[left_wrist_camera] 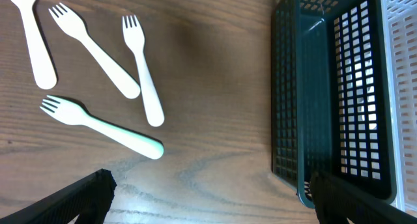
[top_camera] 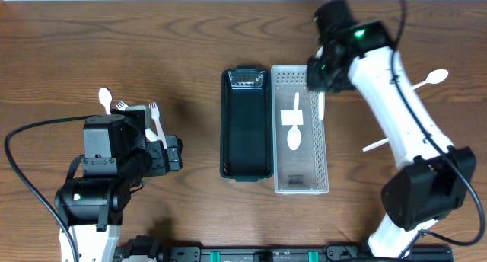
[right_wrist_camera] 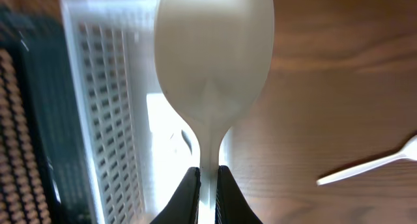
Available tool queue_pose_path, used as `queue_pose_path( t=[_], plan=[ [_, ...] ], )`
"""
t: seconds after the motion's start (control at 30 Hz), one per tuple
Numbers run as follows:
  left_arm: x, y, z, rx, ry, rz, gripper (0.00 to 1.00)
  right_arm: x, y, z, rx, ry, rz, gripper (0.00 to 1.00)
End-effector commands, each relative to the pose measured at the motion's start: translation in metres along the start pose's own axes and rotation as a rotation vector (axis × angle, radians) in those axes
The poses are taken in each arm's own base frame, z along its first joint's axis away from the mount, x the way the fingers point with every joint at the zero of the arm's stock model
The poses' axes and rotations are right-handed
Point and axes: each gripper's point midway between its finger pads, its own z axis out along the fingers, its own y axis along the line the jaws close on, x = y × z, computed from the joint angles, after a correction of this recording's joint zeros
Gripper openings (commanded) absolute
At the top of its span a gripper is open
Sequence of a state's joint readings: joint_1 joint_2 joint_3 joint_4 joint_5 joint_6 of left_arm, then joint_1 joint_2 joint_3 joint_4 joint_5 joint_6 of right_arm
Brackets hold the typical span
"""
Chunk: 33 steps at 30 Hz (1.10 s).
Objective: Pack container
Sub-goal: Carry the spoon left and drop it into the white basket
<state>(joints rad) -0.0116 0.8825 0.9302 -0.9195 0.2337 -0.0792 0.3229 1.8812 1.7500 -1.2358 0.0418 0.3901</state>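
Right end effector (right_wrist_camera: pixel 207 182), we see, grips a white spoon (right_wrist_camera: pixel 215 61) over the white basket's (top_camera: pixel 300 174) far right corner; left end effector (left_wrist_camera: pixel 212 198) hangs released near forks (left_wrist_camera: pixel 140 68).

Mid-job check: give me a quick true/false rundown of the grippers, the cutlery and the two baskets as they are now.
1. The right gripper is shut on a white spoon. True.
2. The left gripper holds a fork. False: it is open, and the forks lie on the table.
3. A second spoon lies in the white basket. True.
4. The dark basket holds forks. False: no cutlery shows in it.
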Motion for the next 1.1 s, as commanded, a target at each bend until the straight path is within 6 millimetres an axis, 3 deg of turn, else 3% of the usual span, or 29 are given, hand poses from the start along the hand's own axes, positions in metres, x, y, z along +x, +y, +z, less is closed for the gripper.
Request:
queue_pose_path(
  t=[0.0, 0.1, 0.23, 0.47, 0.57, 0.67, 0.73, 0.83, 0.9, 1.0, 1.07],
  plan=[
    [-0.006, -0.005, -0.006, 0.015, -0.018, 0.003, 0.98, 0.03, 0.01, 0.031, 0.014, 0.09, -0.025, 0.04],
    [-0.006, -0.005, -0.006, 0.015, -0.019, 0.003, 0.98, 0.048, 0.018, 0.052, 0.016, 0.12, -0.062, 0.05],
    [-0.006, -0.005, -0.006, 0.015, -0.018, 0.003, 0.98, 0.059, 0.028, 0.066, 0.012, 0.122, -0.095, 0.06],
    [-0.006, -0.005, -0.006, 0.015, -0.018, 0.003, 0.98, 0.06, 0.034, 0.069, 0.005, 0.112, -0.109, 0.28],
    [-0.006, -0.005, -0.006, 0.015, -0.018, 0.003, 0.98, 0.059, 0.034, 0.069, 0.003, 0.107, -0.109, 0.29],
    [-0.006, -0.005, -0.006, 0.015, -0.018, 0.003, 0.98, 0.053, 0.036, 0.068, -0.001, 0.083, -0.101, 0.22],
    [-0.006, -0.005, -0.006, 0.015, -0.018, 0.003, 0.98, 0.041, 0.035, 0.06, -0.001, 0.039, -0.079, 0.22],
    [-0.006, -0.005, -0.006, 0.015, -0.018, 0.003, 0.98, 0.001, 0.022, 0.029, 0.027, -0.093, -0.03, 0.27],
    [-0.006, -0.005, -0.006, 0.015, -0.018, 0.003, 0.98, -0.031, 0.007, 0.001, 0.041, -0.186, 0.024, 0.38],
    [-0.006, -0.005, -0.006, 0.015, -0.017, 0.003, 0.98, -0.075, -0.029, -0.04, 0.038, -0.309, 0.141, 0.46],
    [-0.006, -0.005, -0.006, 0.015, -0.018, 0.003, 0.98, -0.097, -0.063, -0.06, 0.038, -0.372, 0.267, 0.59]
  ],
)
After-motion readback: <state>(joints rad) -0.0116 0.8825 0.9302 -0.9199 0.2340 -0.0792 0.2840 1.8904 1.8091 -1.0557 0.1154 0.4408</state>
